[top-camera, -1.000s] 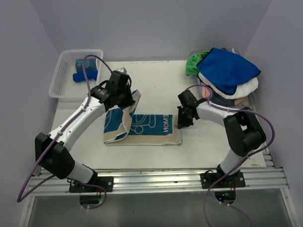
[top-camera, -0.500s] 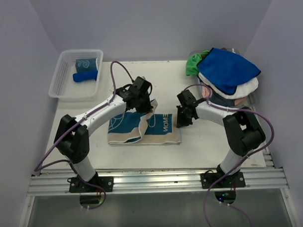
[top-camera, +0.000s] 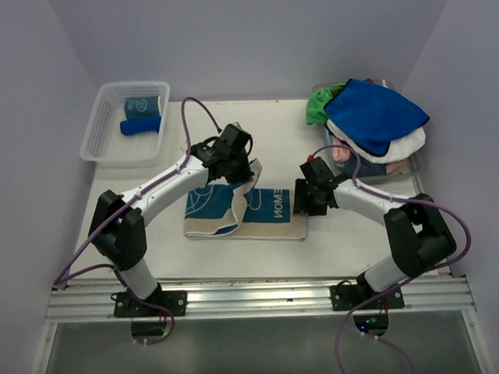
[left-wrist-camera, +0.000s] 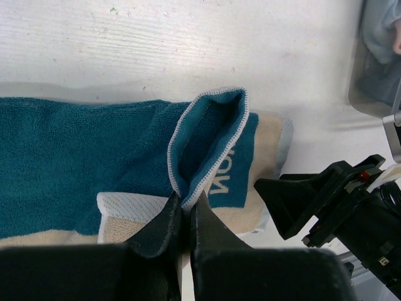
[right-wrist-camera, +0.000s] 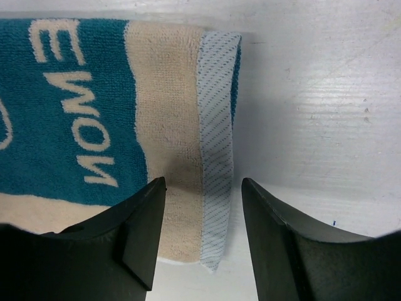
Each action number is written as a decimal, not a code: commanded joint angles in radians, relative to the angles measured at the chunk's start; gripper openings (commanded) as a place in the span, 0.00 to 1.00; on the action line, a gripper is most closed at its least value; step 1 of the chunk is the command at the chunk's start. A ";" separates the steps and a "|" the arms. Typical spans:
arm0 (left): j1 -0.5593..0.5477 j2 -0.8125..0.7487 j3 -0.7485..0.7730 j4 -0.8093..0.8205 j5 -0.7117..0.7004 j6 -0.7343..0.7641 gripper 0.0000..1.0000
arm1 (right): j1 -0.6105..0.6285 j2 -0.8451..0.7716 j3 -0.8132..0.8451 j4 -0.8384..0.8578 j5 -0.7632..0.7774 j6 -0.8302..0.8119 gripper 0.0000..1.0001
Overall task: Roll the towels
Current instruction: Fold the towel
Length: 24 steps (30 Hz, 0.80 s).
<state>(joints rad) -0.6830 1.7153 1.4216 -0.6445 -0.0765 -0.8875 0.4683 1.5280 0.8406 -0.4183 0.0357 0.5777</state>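
Surface: white painted counter (top-camera: pixel 341 237), scuffed and speckled in the wrist views. Mid-counter: teal and beige terry towel (top-camera: pixel 271 209) with white lettering, long side running left to right. Its right end lies flat on the surface; its left end is turned up and doubled over. Far left corner: white plastic mesh basket (top-camera: pixel 96 135). Far right corner: heap of cloth towels (top-camera: pixel 374 117), royal blue on top, with green, white and pink showing beneath. The middle towel lies well apart from both.

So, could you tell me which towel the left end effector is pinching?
The teal and beige lettered towel spread mid-table; the left end effector pinches its folded edge, unlike the piled ones.
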 commanded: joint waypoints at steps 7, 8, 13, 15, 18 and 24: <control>-0.004 -0.065 0.023 0.006 -0.055 -0.022 0.00 | -0.003 -0.008 -0.041 0.022 0.046 0.034 0.47; -0.004 -0.062 0.023 0.008 -0.055 -0.022 0.00 | -0.002 0.004 -0.047 0.030 0.043 0.033 0.45; -0.009 -0.054 0.020 0.029 -0.016 -0.028 0.00 | -0.003 0.067 -0.067 0.099 -0.033 0.051 0.04; -0.024 -0.046 0.025 0.046 -0.008 -0.030 0.00 | -0.002 0.089 -0.058 0.101 -0.031 0.059 0.00; -0.052 -0.022 0.033 0.069 0.020 -0.037 0.00 | -0.003 0.098 -0.043 0.099 -0.028 0.059 0.00; -0.076 0.024 0.082 0.083 0.072 -0.048 0.00 | -0.003 0.113 -0.017 0.082 -0.017 0.056 0.00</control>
<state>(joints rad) -0.7513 1.7248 1.4471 -0.6262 -0.0402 -0.9077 0.4633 1.5883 0.8268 -0.3328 -0.0029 0.6289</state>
